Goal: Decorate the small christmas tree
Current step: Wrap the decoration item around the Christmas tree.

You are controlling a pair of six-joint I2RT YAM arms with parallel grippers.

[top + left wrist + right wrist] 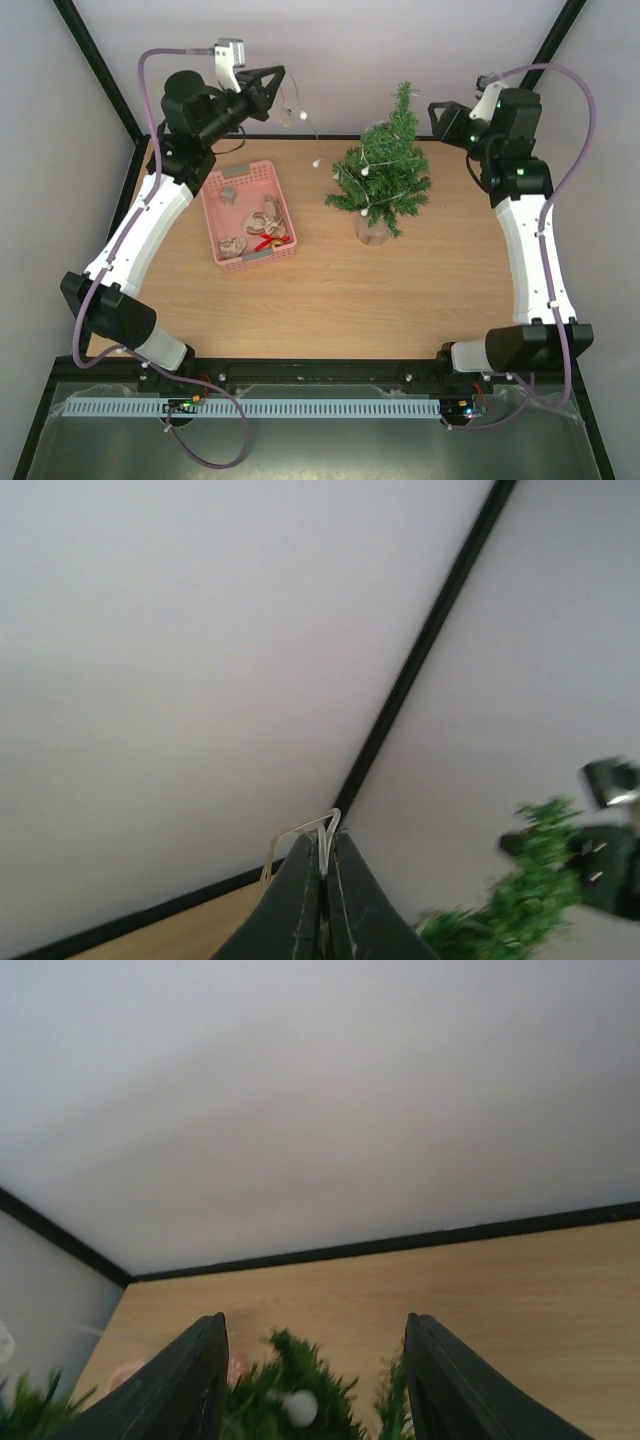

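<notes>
Tree: small dark-green artificial christmas tree, bushy needle branches, pointed top, pale pot; upright on the light wooden table, right of centre towards the far edge; small white bulbs strung across it
Right gripper: spread wide, holding nothing; beside the treetop, greenery showing between its fingers
Left gripper: raised at far left; pinched tight on a thin white light wire

My left arm reaches up and far back, and my left gripper has its fingers pressed together on a thin wire. My right arm stretches forward along the right side. My right gripper holds its fingers wide apart.
</notes>
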